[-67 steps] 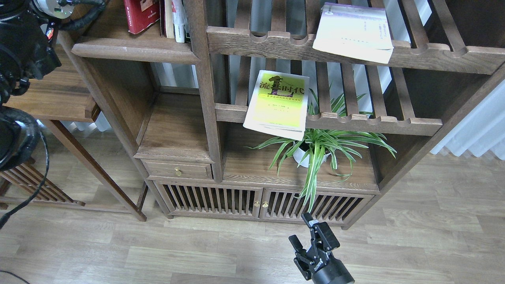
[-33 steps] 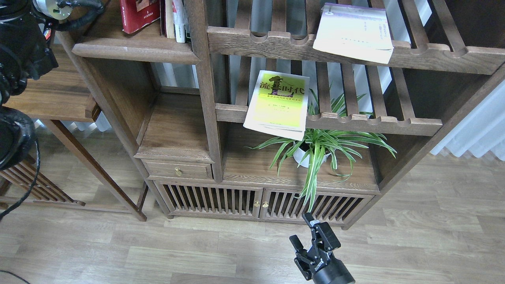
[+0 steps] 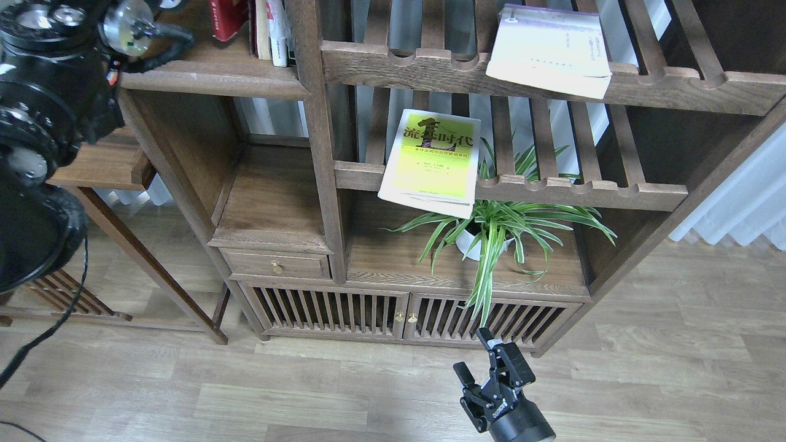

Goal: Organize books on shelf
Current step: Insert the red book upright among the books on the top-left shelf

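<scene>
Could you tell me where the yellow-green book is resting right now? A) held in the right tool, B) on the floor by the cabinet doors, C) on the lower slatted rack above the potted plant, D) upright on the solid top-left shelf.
C: the yellow-green book lies on the lower slatted rack, its corner overhanging the front rail above the potted plant.

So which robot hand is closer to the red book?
Left. The left arm reaches up beside the red book on the shelf, its gripper hidden. The right gripper hangs far below, over the floor.
</scene>
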### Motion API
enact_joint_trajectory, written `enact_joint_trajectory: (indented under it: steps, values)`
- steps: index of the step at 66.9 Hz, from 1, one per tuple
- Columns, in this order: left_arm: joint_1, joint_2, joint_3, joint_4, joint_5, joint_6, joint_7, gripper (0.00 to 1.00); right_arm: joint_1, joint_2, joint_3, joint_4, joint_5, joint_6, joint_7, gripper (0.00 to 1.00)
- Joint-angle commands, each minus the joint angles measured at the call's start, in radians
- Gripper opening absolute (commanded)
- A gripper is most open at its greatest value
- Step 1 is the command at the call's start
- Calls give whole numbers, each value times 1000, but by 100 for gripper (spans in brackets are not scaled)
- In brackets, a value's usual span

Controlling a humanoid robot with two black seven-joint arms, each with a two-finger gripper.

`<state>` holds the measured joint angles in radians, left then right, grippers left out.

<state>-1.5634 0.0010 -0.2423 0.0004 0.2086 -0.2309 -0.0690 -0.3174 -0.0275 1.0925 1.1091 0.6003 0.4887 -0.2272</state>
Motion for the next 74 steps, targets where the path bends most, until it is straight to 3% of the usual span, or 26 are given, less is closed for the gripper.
enact_joint_trajectory:
  steps: [1,13,34,35,36,43,58,74]
  values:
    - [17,-1,0,49,0,4,-18,8,3,-20,0,6,21,0,-1,99]
    - [25,-1,-3,50,-1,25,-18,9,11,-42,0,6,33,0,-1,99]
    - [16,-1,-12,52,-11,38,41,21,12,-45,-5,6,33,0,-1,99]
    - [16,-1,-12,52,-11,39,41,34,12,-48,-5,8,33,0,-3,99]
    - [14,-1,-12,52,-11,39,38,40,11,-49,-5,6,33,0,-3,99]
    - [8,-1,-12,52,-14,39,25,57,11,-51,-5,6,33,0,-3,99]
    - [-50,-1,-28,46,-15,35,20,83,8,-57,-5,6,33,0,-1,99]
    - [-135,-1,-92,36,-15,28,26,99,-3,-57,-6,8,33,0,-1,99]
